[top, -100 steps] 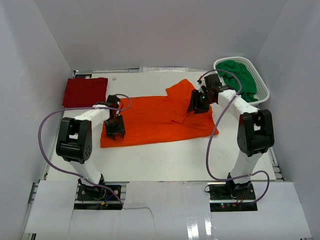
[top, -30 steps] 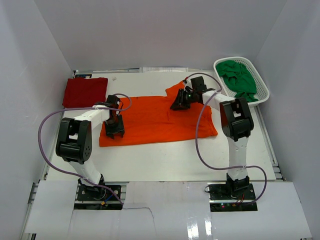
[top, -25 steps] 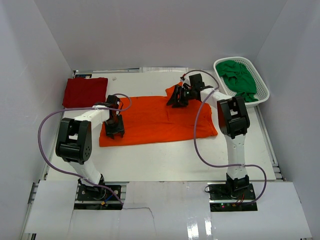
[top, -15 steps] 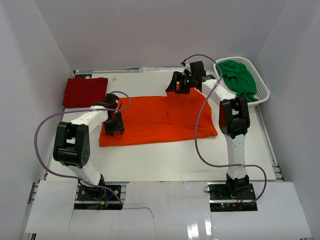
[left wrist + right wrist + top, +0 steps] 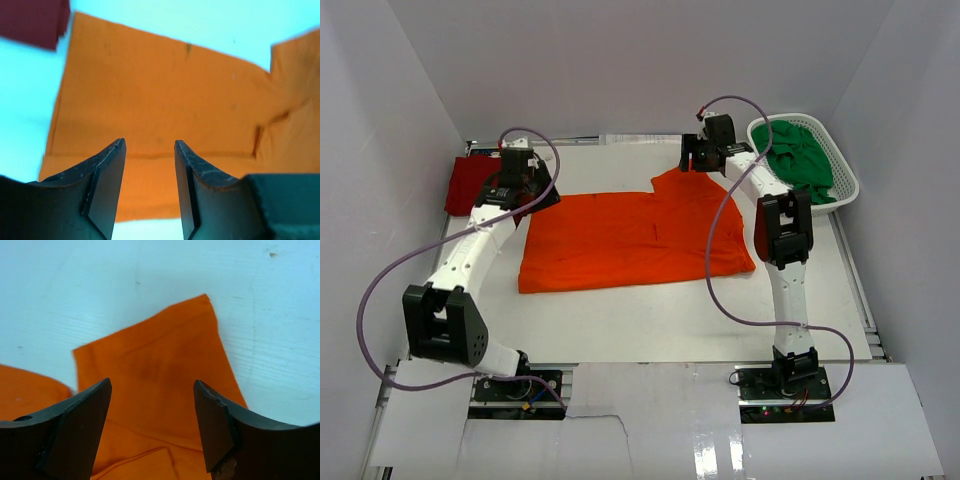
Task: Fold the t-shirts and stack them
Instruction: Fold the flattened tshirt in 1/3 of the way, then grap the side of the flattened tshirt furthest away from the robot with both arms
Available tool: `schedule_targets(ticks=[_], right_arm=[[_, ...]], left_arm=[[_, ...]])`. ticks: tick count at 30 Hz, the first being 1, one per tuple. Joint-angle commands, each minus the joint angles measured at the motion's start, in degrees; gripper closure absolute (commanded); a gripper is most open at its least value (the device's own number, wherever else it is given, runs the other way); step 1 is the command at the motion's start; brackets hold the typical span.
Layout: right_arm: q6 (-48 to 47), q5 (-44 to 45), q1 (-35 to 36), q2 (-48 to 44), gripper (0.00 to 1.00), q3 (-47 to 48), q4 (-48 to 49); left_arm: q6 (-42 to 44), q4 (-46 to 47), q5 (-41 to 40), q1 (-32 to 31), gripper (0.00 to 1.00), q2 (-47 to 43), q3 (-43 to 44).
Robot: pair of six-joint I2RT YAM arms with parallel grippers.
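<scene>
The bright orange t-shirt (image 5: pixel 630 235) lies spread flat across the middle of the table, one sleeve (image 5: pixel 680 185) pointing to the back. The dark red t-shirt (image 5: pixel 468 185) lies folded at the back left, partly behind my left arm. The green t-shirt (image 5: pixel 798 155) is bunched in the white basket. My left gripper (image 5: pixel 532 192) is open and empty above the orange shirt's back left corner; its wrist view shows the orange shirt (image 5: pixel 165 95) and the dark red one (image 5: pixel 32 22) below the gripper (image 5: pixel 149 145). My right gripper (image 5: pixel 696 160) is open and empty above the sleeve (image 5: pixel 150 365).
The white mesh basket (image 5: pixel 845 180) stands at the back right corner. White walls close in the table on the left, back and right. Bare table (image 5: pixel 650 320) lies between the orange shirt and the near edge.
My left gripper left the orange shirt's front left corner and rose to the back left. My right gripper moved from the sleeve toward the back; the sleeve now lies flat.
</scene>
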Motion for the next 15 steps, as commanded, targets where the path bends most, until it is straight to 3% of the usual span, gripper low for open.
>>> schedule_targets(ticks=[1, 7, 15], right_arm=[[-3.6, 5.86, -0.12, 1.84, 0.26, 1.55, 3.4], [-5.0, 7.55, -0.21, 3.33, 0.24, 1.02, 8.33], [-4.13, 7.11, -0.29, 8.16, 0.25, 5.77, 10.52]], left_arm=[[-2.93, 3.44, -4.84, 0.99, 0.46, 7.66, 5.06], [-6.36, 6.34, 1.83, 5.38, 0.47, 19.19, 12.1], [-6.18, 8.27, -0.1, 5.74, 0.47, 30.53, 20.99]])
